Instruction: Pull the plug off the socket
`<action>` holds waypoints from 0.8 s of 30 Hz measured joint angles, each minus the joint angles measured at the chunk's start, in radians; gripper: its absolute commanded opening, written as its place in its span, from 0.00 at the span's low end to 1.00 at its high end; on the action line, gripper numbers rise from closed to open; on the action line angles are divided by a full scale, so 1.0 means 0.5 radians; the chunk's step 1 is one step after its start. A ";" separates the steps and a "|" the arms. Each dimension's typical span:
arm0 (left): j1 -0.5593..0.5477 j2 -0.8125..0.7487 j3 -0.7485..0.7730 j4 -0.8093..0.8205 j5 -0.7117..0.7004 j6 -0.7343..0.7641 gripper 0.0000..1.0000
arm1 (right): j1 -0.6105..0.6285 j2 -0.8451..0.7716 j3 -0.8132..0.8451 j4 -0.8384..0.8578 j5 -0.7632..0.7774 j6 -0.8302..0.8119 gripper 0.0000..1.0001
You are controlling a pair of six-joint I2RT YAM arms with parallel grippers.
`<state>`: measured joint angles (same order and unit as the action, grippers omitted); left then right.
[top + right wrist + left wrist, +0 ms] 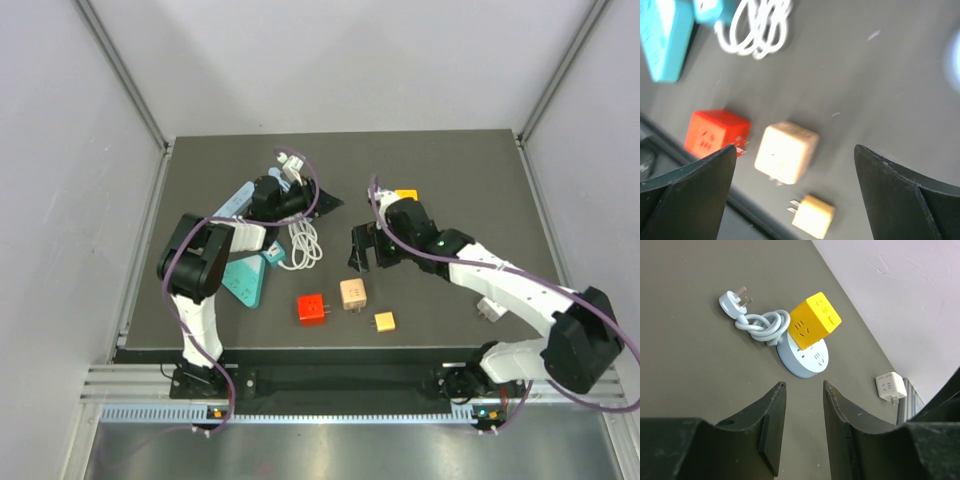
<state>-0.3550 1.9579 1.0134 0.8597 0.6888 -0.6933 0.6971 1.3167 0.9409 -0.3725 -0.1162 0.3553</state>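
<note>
A yellow cube plug sits tilted in a round pale-blue socket on the dark mat, with the socket's grey cord knotted beside it. In the top view only the yellow cube's corner shows behind the right arm. My left gripper points at the socket from a short way off, its jaws apart and empty; from above the left gripper lies left of the cube. My right gripper is wide open and empty, hovering above loose adapters; seen from above, the right gripper is well in front of the socket.
Below the right gripper lie a red cube, a beige cube and a small yellow plug. A teal power strip and coiled white cable lie to the left. A white adapter sits near the mat's right edge.
</note>
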 measured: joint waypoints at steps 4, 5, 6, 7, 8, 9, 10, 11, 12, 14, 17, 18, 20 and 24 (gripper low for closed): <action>-0.003 0.092 0.000 0.150 0.047 -0.126 0.40 | -0.001 -0.140 0.037 -0.040 0.293 -0.098 1.00; -0.009 0.109 0.000 0.179 0.053 -0.146 0.40 | -0.003 -0.168 0.037 -0.045 0.378 -0.099 1.00; -0.015 0.129 0.000 0.210 0.057 -0.173 0.40 | -0.009 -0.184 0.040 -0.053 0.459 -0.098 1.00; -0.023 0.146 0.001 0.233 0.059 -0.195 0.40 | -0.024 -0.185 0.049 -0.074 0.518 -0.099 1.00; -0.034 0.163 0.002 0.259 0.058 -0.211 0.40 | -0.048 -0.174 0.060 -0.095 0.565 -0.099 1.00; -0.055 0.182 0.008 0.273 0.056 -0.225 0.40 | -0.080 -0.152 0.076 -0.124 0.600 -0.100 1.00; -0.076 0.198 0.019 0.283 0.054 -0.233 0.40 | -0.124 -0.116 0.097 -0.154 0.629 -0.101 1.00; -0.098 0.217 0.031 0.286 0.050 -0.237 0.40 | -0.168 -0.079 0.117 -0.184 0.642 -0.103 1.00; -0.130 0.238 0.049 0.286 0.041 -0.240 0.40 | -0.227 -0.027 0.140 -0.210 0.652 -0.107 1.00; -0.202 0.290 0.102 0.285 0.013 -0.245 0.39 | -0.365 0.085 0.164 -0.235 0.642 -0.114 1.00; -0.285 0.355 0.178 0.282 -0.020 -0.254 0.38 | -0.582 0.137 0.163 -0.246 0.597 -0.121 1.00; -0.312 0.383 0.209 0.281 -0.031 -0.262 0.37 | -0.650 0.140 0.163 -0.233 0.570 -0.130 1.00; -0.355 0.429 0.255 0.278 -0.066 -0.285 0.36 | -0.755 0.147 0.167 -0.185 0.533 -0.150 1.00; -0.388 0.507 0.311 0.264 -0.137 -0.324 0.33 | -0.809 0.278 0.286 -0.121 0.470 -0.204 1.00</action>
<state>-0.5488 2.2116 1.1687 0.9916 0.6201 -0.8555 0.2924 1.4559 1.0840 -0.4328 0.1188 0.2535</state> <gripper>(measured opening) 0.349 0.996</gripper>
